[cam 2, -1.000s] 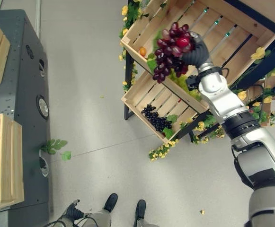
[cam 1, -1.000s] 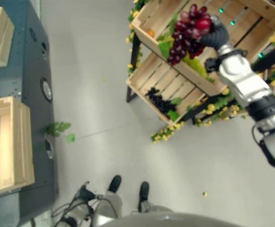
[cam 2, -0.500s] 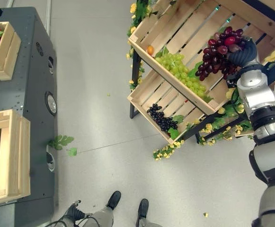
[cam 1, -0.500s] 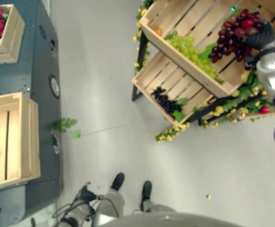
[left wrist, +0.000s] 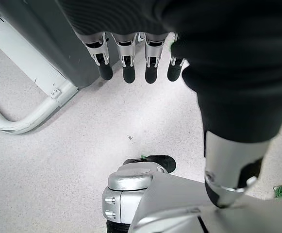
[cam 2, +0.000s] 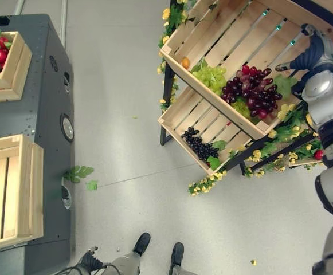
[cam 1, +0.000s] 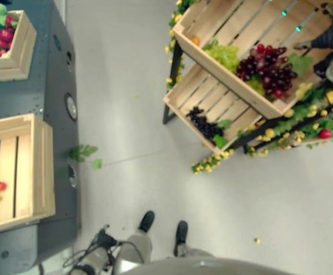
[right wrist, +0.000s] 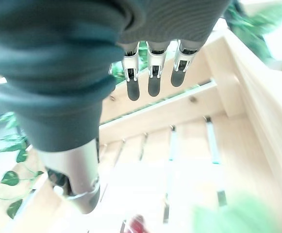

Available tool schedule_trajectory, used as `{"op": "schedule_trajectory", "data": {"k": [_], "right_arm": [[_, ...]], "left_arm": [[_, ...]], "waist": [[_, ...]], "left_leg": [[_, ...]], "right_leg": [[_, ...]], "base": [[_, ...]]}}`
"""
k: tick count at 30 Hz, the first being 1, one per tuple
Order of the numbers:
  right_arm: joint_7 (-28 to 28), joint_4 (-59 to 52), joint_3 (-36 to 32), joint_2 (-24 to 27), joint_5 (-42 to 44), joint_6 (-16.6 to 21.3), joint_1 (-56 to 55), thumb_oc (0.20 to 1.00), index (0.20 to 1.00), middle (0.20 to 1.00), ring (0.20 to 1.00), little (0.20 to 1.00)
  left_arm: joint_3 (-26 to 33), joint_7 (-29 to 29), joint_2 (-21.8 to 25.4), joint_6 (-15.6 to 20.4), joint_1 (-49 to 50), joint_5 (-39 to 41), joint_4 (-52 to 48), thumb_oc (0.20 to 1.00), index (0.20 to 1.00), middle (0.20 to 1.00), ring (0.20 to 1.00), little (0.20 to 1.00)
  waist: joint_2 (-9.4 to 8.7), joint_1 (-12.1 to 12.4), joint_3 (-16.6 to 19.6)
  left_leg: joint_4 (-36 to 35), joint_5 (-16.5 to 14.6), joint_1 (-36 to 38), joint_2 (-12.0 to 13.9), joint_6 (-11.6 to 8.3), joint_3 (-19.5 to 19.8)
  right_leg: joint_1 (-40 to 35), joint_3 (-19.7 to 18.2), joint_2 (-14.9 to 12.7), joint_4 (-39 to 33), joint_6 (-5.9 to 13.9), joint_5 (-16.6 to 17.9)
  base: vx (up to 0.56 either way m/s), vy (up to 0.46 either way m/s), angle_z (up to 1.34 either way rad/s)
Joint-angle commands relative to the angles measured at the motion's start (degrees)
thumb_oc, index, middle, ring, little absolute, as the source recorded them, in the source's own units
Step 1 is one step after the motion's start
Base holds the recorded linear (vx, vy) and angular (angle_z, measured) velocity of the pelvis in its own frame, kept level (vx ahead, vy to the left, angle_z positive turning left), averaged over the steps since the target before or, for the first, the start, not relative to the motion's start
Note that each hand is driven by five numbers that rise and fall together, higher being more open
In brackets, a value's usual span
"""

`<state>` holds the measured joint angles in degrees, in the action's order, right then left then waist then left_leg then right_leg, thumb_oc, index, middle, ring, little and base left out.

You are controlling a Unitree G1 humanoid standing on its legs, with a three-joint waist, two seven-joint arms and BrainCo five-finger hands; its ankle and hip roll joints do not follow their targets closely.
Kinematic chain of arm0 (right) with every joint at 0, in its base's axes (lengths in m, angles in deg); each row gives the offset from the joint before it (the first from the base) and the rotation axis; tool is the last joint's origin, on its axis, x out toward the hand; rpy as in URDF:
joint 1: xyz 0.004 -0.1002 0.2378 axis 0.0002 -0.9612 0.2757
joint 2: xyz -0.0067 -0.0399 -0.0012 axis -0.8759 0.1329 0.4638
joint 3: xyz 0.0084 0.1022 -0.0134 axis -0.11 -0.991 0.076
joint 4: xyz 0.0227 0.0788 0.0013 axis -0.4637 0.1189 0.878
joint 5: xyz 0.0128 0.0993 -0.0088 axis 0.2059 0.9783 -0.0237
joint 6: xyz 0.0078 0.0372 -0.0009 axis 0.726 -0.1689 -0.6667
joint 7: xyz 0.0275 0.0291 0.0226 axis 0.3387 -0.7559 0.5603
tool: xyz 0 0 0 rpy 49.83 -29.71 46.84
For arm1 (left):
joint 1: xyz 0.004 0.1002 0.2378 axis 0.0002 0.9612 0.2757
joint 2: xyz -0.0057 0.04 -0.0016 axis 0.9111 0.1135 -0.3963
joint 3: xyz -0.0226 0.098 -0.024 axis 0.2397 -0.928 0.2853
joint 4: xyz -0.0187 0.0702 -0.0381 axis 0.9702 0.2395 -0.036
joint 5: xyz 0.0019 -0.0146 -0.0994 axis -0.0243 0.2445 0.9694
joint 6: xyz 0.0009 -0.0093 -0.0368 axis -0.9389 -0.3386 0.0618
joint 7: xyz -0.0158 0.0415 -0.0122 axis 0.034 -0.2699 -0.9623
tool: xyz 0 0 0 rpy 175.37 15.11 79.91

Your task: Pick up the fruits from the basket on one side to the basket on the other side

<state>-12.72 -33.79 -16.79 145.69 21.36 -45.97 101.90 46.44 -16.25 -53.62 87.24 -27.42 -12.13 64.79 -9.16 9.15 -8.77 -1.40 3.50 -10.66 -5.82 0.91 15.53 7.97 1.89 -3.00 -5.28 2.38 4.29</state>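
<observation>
Red grapes (cam 2: 252,89) lie in upper crate (cam 2: 223,34), 1 o'clock. Right hand (cam 2: 314,51) above crate, fingers relaxed, empty. Left hand (left wrist: 131,58) slack, empty. Risk: bunch rolls down slanted slats, spills over front lip.

We are looking at a mock fruit shop: a tiered stand (cam 2: 172,86) is holding slanted crates (cam 2: 223,34) trimmed with fake flowers (cam 2: 203,182), over a bare grey floor (cam 2: 120,103).
</observation>
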Motion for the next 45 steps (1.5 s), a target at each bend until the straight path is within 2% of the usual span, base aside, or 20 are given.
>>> {"op": "schedule_trajectory", "data": {"k": [1,7,8,9,11,13,17,21,22,23,30,38,45], "right_arm": [[0.16,-0.11,3.30,5.35,-3.32,0.41,3.11,1.000,1.000,1.000,1.000,1.000],[0.77,-3.92,0.60,5.03,-0.61,1.42,0.60,1.000,1.000,1.000,1.000,1.000],[0.47,-5.81,-0.92,4.75,1.60,2.24,-0.61,1.000,1.000,1.000,1.000,1.000],[0.35,-9.73,-5.37,4.14,5.49,3.59,-4.57,1.000,1.000,1.000,1.000,1.000],[0.33,-10.34,-6.56,4.27,5.37,3.45,-5.85,1.000,1.000,1.000,1.000,1.000],[0.53,-17.26,-12.92,2.98,7.94,5.08,-12.86,1.000,1.000,1.000,1.000,1.000],[1.07,-27.40,-21.23,0.65,9.81,6.94,-22.50,1.000,1.000,1.000,1.000,1.000],[1.38,-33.88,-25.98,-2.45,11.58,8.44,-28.64,1.000,1.000,1.000,1.000,1.000],[1.78,-37.14,-28.21,-4.61,13.06,9.18,-31.66,1.000,1.000,1.000,1.000,1.000],[1.79,-37.23,-28.36,-4.62,13.04,9.14,-31.82,1.000,1.000,1.000,1.000,1.000],[2.08,-47.42,-32.64,-14.13,14.18,11.56,-40.08,1.000,1.000,1.000,1.000,1.000],[4.50,-54.78,-32.81,-18.97,12.52,12.35,-46.41,1.000,1.000,1.000,1.000,1.000],[7.30,-60.80,-32.49,-20.78,10.58,13.37,-52.30,1.000,1.000,1.000,1.000,1.000]], "left_arm": [[-2.08,-1.23,-1.43,-0.02,-0.16,-2.32,5.20,1.000,1.000,1.000,1.000,1.000],[-1.60,-1.74,-1.68,-0.07,-0.31,-2.35,5.46,1.000,1.000,1.000,1.000,1.000],[-1.26,-1.73,-1.95,-0.07,-0.41,-2.24,5.56,1.000,1.000,1.000,1.000,1.000],[-0.68,-1.63,-2.39,0.00,-0.35,-1.97,5.55,1.000,1.000,1.000,1.000,1.000],[-0.91,-1.63,-2.00,0.01,-0.26,-1.98,5.55,1.000,1.000,1.000,1.000,1.000],[-0.19,-1.66,-2.49,0.20,-0.17,-2.01,5.31,1.000,1.000,1.000,1.000,1.000],[0.42,-1.83,-2.86,0.38,-0.14,-2.76,4.51,1.000,1.000,1.000,1.000,1.000],[0.70,-1.81,-3.46,0.29,-0.17,-3.25,4.48,1.000,1.000,1.000,1.000,1.000],[1.12,-1.70,-3.69,0.19,-0.25,-3.53,4.61,1.000,1.000,1.000,1.000,1.000],[1.07,-1.71,-3.64,0.19,-0.24,-3.53,4.60,1.000,1.000,1.000,1.000,1.000],[1.95,-1.09,-4.45,0.06,-0.42,-4.89,4.11,1.000,1.000,1.000,1.000,1.000],[2.69,-0.63,-4.34,-0.05,-0.15,-6.32,3.48,1.000,1.000,1.000,1.000,1.000],[3.55,-0.57,-4.11,0.26,-0.15,-7.38,3.00,1.000,1.000,1.000,1.000,1.000]], "waist": [[-0.14,-1.88,3.90],[-0.20,-2.15,4.01],[0.02,-2.34,3.99],[0.28,-2.54,3.87],[-0.10,-2.35,3.96],[-0.05,-2.36,3.87],[0.16,-2.45,3.88],[0.25,-2.51,4.02],[0.25,-2.55,4.06],[0.21,-2.50,4.08],[0.55,-2.35,3.84],[0.57,-2.01,3.61],[0.66,-2.21,3.34]], "left_leg": [[-3.46,-2.35,0.62,1.68,-3.23,-2.01],[-3.51,-2.52,0.81,1.89,-3.13,-2.39],[-3.54,-2.52,0.87,1.92,-3.11,-2.47],[-3.55,-2.51,0.87,1.96,-3.05,-2.48],[-3.55,-2.52,0.87,1.96,-3.06,-2.46],[-3.52,-2.53,0.88,1.98,-2.92,-2.50],[-3.50,-2.56,0.89,1.96,-2.73,-2.56],[-3.54,-2.64,1.03,1.96,-2.54,-2.53],[-3.54,-2.64,1.11,1.96,-2.47,-2.48],[-3.54,-2.64,1.11,1.96,-2.47,-2.48],[-3.50,-2.65,1.07,1.76,-2.08,-2.53],[-3.44,-2.54,0.99,1.55,-1.81,-2.36],[-3.40,-2.57,1.04,1.49,-1.79,-2.12]], "right_leg": [[-3.01,-0.32,2.16,0.74,2.74,-7.23],[-2.95,-0.91,2.17,0.72,2.75,-7.09],[-2.94,-0.98,2.16,0.70,2.78,-7.05],[-2.83,-1.12,2.21,0.70,2.78,-7.03],[-2.85,-1.09,2.21,0.69,2.78,-7.04],[-2.81,-1.22,2.27,0.75,2.77,-7.02],[-2.69,-1.48,2.26,0.74,2.72,-6.96],[-2.71,-1.56,2.27,0.70,2.71,-6.95],[-2.69,-1.69,2.27,0.70,2.69,-6.95],[-2.69,-1.69,2.27,0.70,2.69,-6.96],[-2.41,-1.90,2.16,0.71,2.83,-6.70],[-2.38,-1.97,2.11,0.84,2.83,-6.63],[-2.37,-1.72,2.05,0.97,2.87,-6.68]], "base": [[0.00,0.000,0.00],[-0.01,0.001,-0.06],[-0.03,-0.001,-0.03],[-0.02,-0.001,-0.03],[-0.01,-0.002,-0.02],[-0.01,-0.021,-0.05],[-0.01,-0.006,-0.03],[0.00,-0.005,-0.06],[0.00,-0.009,-0.09],[0.00,-0.007,-0.09],[0.00,0.001,-0.01],[0.00,0.000,0.00],[0.00,0.000,0.00]]}}
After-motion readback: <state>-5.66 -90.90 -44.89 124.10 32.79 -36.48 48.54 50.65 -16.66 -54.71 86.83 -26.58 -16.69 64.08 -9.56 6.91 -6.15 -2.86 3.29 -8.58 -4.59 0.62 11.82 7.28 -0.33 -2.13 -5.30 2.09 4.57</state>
